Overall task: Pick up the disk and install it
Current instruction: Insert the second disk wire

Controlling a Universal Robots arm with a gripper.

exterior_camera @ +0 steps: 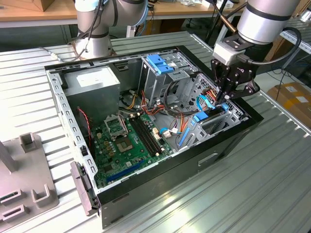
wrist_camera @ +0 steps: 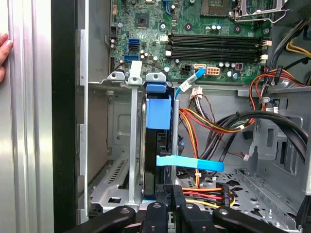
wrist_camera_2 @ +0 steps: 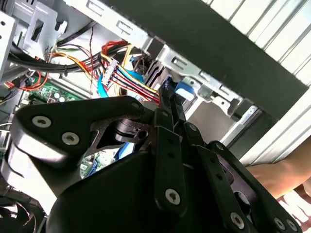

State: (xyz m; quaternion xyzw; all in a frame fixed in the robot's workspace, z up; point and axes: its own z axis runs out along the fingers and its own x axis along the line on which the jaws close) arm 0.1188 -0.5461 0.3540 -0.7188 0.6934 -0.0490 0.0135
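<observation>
Disk (wrist_camera: 158, 114), dark-bodied with a blue carrier, stands on edge in the metal bay (wrist_camera: 121, 145) of the open computer case (exterior_camera: 228, 141). Gripper (wrist_camera: 167, 194) fingers closed on its end.

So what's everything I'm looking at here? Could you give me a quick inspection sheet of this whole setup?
Surface: ribbed metal table carrying an open computer case.
Job's things: the disk stands on edge in its bay at the case's corner, blue carrier showing.
Clutter: grey moulded fixture at the exterior view's left.
Grippers: the gripper is down in the case at the disk's end; in the first wrist view its fingers sit close together at the disk's edge.
Cables: red, yellow and black wire bundles and a flat blue cable beside the disk.
Surroundings: a second robot base, wooden benches behind, a person's hand resting by the case.
</observation>
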